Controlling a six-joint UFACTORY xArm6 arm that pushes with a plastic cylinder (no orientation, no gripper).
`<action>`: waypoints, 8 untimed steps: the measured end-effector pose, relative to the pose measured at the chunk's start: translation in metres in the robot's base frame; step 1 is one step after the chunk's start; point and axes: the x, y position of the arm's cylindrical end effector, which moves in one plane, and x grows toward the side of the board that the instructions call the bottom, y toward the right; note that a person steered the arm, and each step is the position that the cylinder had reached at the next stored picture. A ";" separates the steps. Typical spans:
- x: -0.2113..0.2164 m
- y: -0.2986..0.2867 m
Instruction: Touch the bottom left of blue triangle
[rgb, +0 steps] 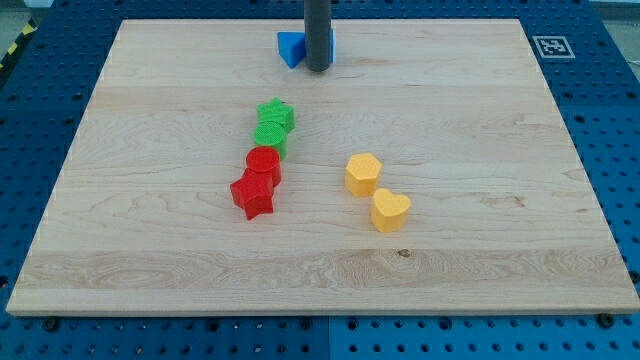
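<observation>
The blue triangle (292, 48) lies near the view's top edge of the wooden board (480, 150), a little left of centre. My rod comes down from the view's top and hides the triangle's right part. My tip (318, 68) rests on the board at the triangle's lower right side, touching or nearly touching it. Most of the triangle shows left of the rod, and a thin blue sliver shows right of the rod.
A green star (277, 115) and a green round block (270, 136) sit mid-board, with a red cylinder (264, 163) and a red star (253, 194) in a chain below them. A yellow hexagon (363, 173) and a yellow heart (390, 210) lie to the right.
</observation>
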 end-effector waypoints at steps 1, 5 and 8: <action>0.028 0.001; 0.036 -0.060; 0.029 -0.060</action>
